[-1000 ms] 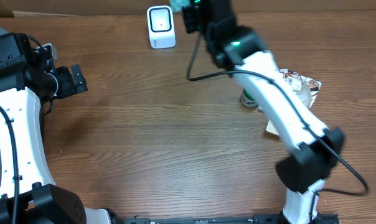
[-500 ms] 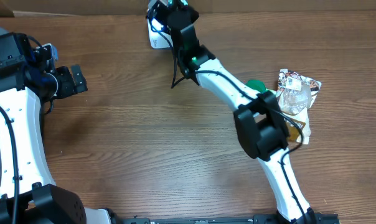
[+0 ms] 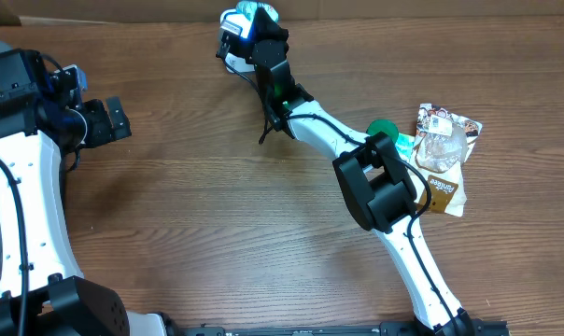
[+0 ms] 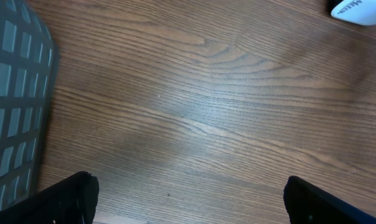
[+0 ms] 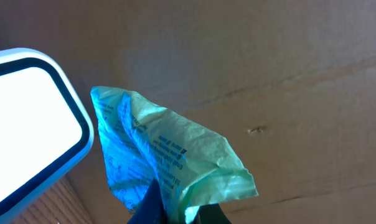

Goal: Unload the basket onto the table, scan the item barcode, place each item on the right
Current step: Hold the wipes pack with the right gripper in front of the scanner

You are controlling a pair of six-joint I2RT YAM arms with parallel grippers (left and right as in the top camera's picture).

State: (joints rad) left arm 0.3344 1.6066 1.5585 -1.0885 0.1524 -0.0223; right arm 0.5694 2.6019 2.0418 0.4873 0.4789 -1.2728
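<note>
The right gripper [image 3: 256, 22] is reaching to the upper centre of the overhead frame, its jaws pinching tight on a crumpled green packet [image 5: 169, 158]. In the right wrist view it is holding the packet up at centre frame, printed side showing, just beside the glowing white face of the scanner [image 5: 26, 118] at the left edge. The left gripper [image 3: 115, 119] is hovering over the wooden table [image 3: 217, 215] at the left of the overhead frame, jaws spread wide and gripping nothing. Snack bags [image 3: 447, 140] and a green cap [image 3: 383, 129] are lying at the right.
</note>
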